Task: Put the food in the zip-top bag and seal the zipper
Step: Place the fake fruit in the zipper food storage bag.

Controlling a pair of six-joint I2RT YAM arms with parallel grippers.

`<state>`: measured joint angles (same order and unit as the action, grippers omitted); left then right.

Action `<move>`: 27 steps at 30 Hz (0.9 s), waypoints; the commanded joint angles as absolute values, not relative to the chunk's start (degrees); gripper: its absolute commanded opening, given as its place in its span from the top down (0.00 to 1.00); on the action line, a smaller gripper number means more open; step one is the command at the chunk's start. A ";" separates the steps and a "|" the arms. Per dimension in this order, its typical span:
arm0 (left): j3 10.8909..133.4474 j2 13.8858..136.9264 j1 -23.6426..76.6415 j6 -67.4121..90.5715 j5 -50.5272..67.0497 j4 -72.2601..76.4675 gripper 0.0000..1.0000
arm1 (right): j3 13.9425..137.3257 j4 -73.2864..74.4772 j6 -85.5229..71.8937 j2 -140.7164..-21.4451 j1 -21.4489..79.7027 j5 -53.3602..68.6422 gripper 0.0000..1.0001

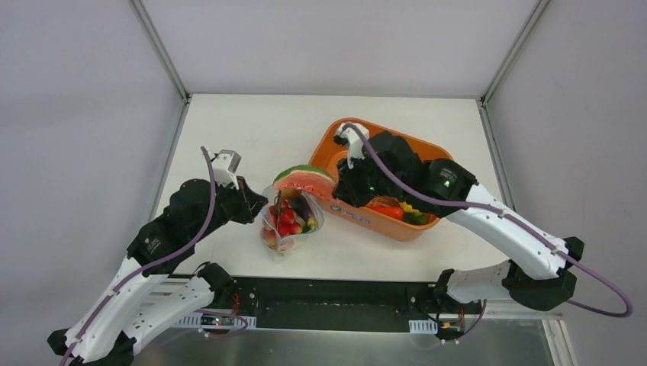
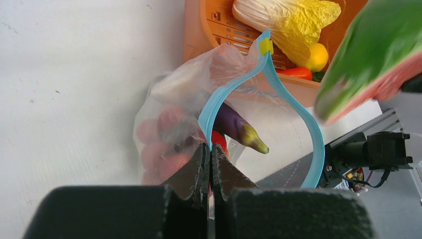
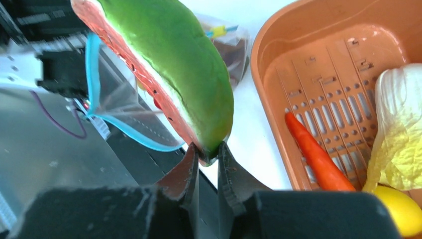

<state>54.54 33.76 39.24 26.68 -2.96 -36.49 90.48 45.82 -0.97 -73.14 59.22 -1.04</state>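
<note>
White walls close round a white table (image 1: 229, 137), with the two arm bases along its 6 o'clock edge. Just toward 7 o'clock from the table's middle stands a clear, crinkly plastic zip-top bag (image 1: 288, 229), its mouth gaping. The zipper (image 2: 234, 87), a thin light-blue strip, splits into two bands that bow apart in a loop, and a small yellow tab (image 2: 265, 46) sits where they meet at the far end. Inside the bag lie several round red pieces (image 2: 161, 134) and a glossy purple eggplant (image 2: 238, 127) with a yellowish tip. The left arm reaches in from 7 o'clock, bent at the elbow. The left gripper (image 2: 209, 149) is pinched fully together on the near end of the blue strip at the bag's 9 o'clock side. The right arm comes from 4 o'clock and arches over an orange slotted plastic tub (image 1: 336, 137) that stands at 2 o'clock from the bag. The right gripper (image 3: 209, 152) is narrowly parted, clamping the tip of a large watermelon slice (image 3: 174, 64) with green rind and red flesh. That slice hangs tilted above the bag's 12 o'clock rim. Whether it touches the plastic cannot be told. In the tub lie a pale yellow-white leafy cabbage (image 2: 288, 20), a round yellow lemon (image 2: 318, 56) and a long orange-red carrot-like piece (image 3: 313, 149).
</note>
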 commanded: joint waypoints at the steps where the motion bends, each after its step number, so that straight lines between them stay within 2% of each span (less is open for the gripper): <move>1: 57.19 33.56 38.67 27.95 -2.56 -33.96 1.00 | 93.28 56.05 1.78 -75.72 64.71 -12.19 0.98; 11: 57.44 35.13 38.67 28.39 -0.09 -33.57 1.00 | 99.94 62.53 3.89 -81.92 72.11 -21.17 0.97; 19: 58.38 35.70 38.67 28.14 1.80 -33.77 1.00 | 107.95 68.14 9.96 -92.61 79.00 -29.19 0.95; 27: 58.02 35.13 38.67 28.03 1.66 -33.85 1.00 | 105.86 57.50 19.33 -93.40 81.16 -33.49 0.90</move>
